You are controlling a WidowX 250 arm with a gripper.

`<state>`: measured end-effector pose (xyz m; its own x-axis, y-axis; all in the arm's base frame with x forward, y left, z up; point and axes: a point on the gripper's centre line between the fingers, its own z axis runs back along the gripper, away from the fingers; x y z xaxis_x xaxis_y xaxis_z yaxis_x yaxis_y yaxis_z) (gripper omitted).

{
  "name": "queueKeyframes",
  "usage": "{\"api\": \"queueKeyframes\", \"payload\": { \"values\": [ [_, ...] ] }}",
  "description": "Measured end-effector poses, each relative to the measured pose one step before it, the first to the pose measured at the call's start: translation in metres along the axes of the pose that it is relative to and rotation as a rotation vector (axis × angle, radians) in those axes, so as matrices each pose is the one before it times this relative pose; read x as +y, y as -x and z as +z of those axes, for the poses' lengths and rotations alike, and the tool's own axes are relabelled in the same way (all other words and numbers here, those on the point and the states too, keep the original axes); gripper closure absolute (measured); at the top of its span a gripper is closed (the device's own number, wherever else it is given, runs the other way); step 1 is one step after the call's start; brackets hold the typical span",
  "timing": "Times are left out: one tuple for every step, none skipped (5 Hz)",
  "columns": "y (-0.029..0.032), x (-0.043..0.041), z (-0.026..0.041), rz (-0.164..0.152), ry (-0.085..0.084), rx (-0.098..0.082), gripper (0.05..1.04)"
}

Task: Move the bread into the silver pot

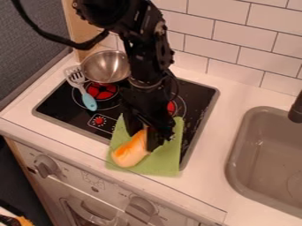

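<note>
- We see the bread point(130, 153) at the gripper point(144, 140), which hangs down over the front part of the stove top point(62, 103).
- The upper end of the bread is at the gripper, and its rounder end comes out toward the front left.
- The gripper is fairly wide open, but we cannot tell if it holds the bread.
- The bread is light, with an orange part on its top, and under it lies a green cloth point(168, 164). This cloth covers part of the stove top and passes over its front edge, onto the white surface point(206, 172).
- The silver pot point(104, 67) is at the back left, well apart from the bread, with its opening upward. In our view, the arm point(146, 66) covers a bit of its right side.
- Near the pot, on its left, we find a spatula point(88, 101) with slots in its head and a blue handle, which points to the front.
- The red burner point(101, 91) is in front of the pot, beside the spatula.
- To the right of the stove top there is a grey sink point(259, 150), with a dark faucet point(296, 108) at its edge.
- On the front panel point(73, 175) we notice small marks near the knobs, too small for us to read.
</note>
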<state>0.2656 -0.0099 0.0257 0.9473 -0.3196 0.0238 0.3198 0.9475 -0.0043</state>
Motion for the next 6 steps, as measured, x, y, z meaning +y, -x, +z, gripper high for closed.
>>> {"api": "queueKeyframes", "payload": {
  "values": [
    [0.0007, -0.00017, 0.00001, -0.0025, 0.0035, 0.0037, 0.557],
    [-0.0004, -0.00125, 0.00181, 0.0072, 0.01, 0.0049, 0.559],
    [-0.01055, 0.00104, 0.02346, 0.006, 0.011, -0.0689, 0.749],
    [-0.01231, 0.01187, 0.03423, 0.0457, 0.0112, -0.0801, 0.955],
    [-0.0136, 0.02201, 0.02081, 0.0773, 0.0026, -0.0546, 0.998],
    [0.00574, -0.01022, -0.01502, -0.0496, 0.0076, 0.0448, 0.82]
  ]
}}
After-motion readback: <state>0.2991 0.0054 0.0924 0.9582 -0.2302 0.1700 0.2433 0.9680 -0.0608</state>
